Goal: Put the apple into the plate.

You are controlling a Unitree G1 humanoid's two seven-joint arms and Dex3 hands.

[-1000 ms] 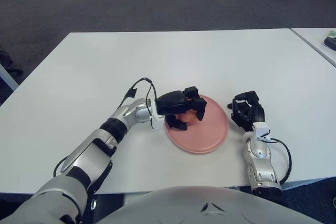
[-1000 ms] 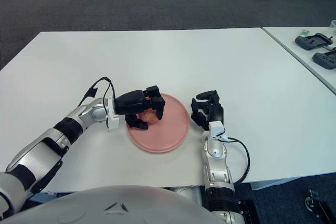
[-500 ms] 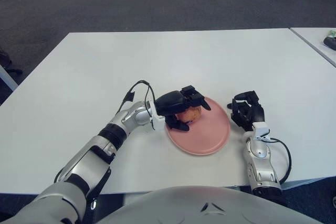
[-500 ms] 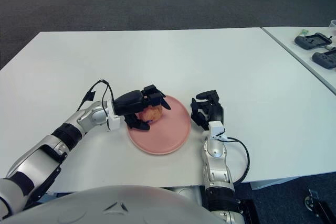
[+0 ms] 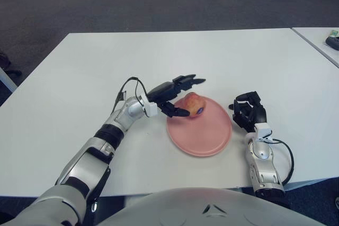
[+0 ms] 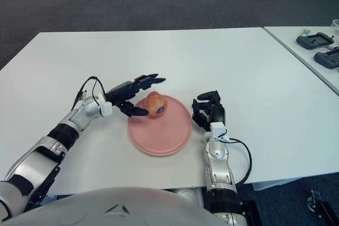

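Apple (image 5: 193,103) sits in the plate (image 5: 209,141), mid-frame. My left hand (image 5: 175,91) is spread, empty; I'd lift clear without nudging it. Right hand (image 5: 250,110), curled and empty, shows right of the plate.

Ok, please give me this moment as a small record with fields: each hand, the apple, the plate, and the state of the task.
left hand: open, fingers spread, at the plate's left edge beside the apple, holding nothing
right hand: idle, just right of the plate
apple: lying on the plate, near its far-left part, free of the hand
plate: pink, round, on the white table, between the two hands
task state: apple appears placed in the plate
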